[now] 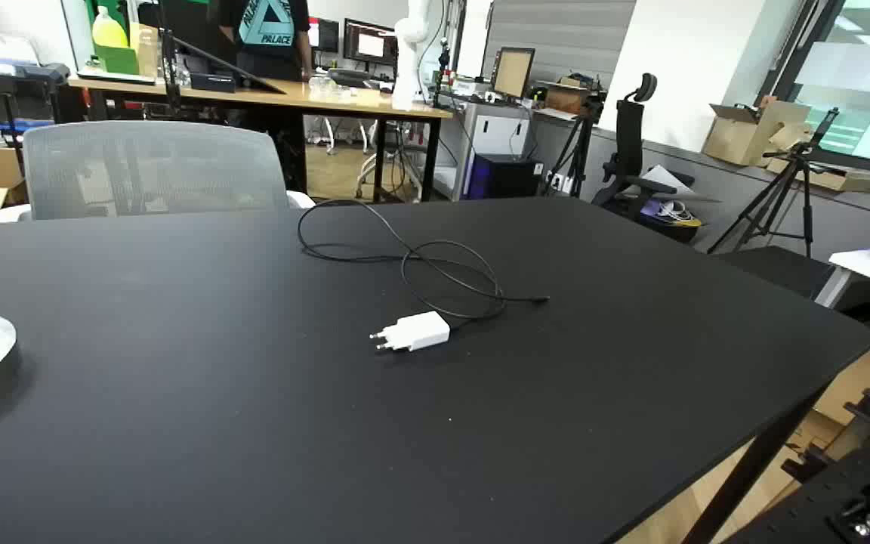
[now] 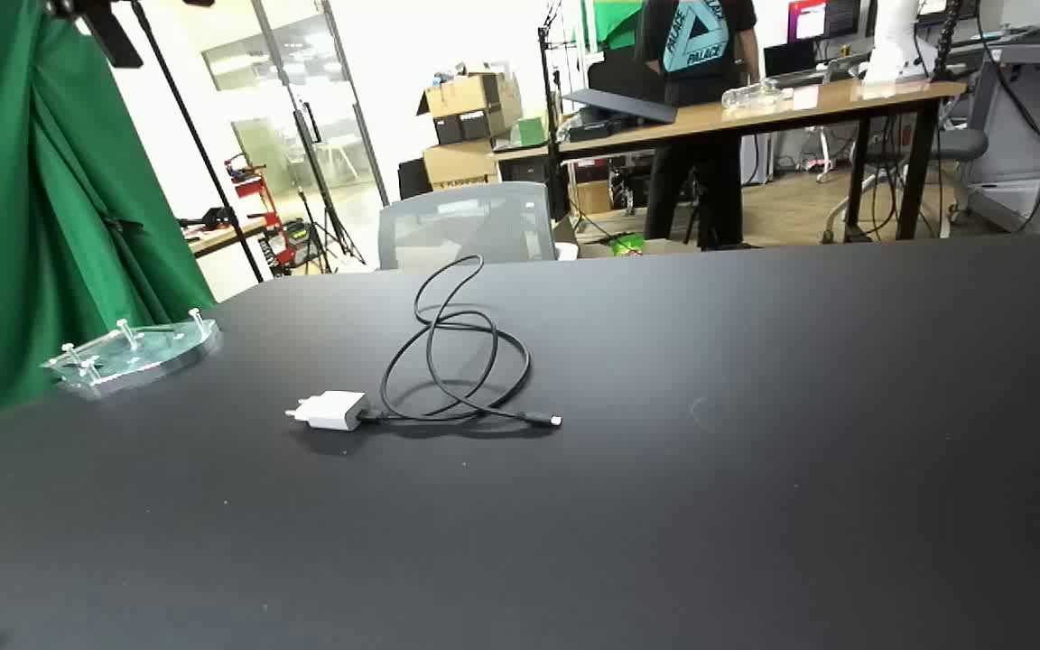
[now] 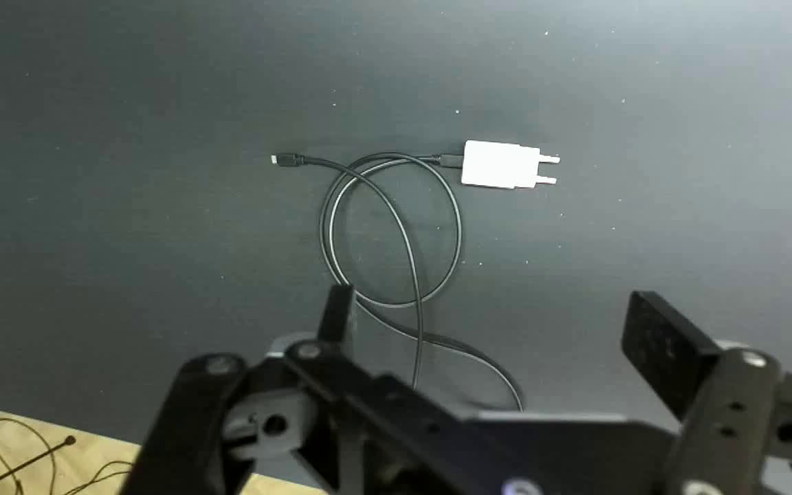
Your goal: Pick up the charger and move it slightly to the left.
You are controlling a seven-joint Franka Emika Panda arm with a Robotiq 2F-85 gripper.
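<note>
Neither step appears complete: the charger (image 1: pixel 426 331) lies on the black table (image 1: pixel 254 423), ungripped, with pick-up and leftward shift both outstanding. The gripper (image 3: pixel 492 295) has its fingers (image 3: pixel 667 350) wide apart, holding nothing. Charger is white, boxy (two prongs (image 3: pixel 549 159) exposed), its black cable (image 3: pixel 460 227) looped beside it.

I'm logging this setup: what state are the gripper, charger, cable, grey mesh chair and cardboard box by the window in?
Gripper: open, holding nothing.
Charger: lying on the black table, prongs bare.
Cable: loosely looped, one end in the charger, the other free.
Grey mesh chair: unoccupied.
Cardboard box: open.
</note>
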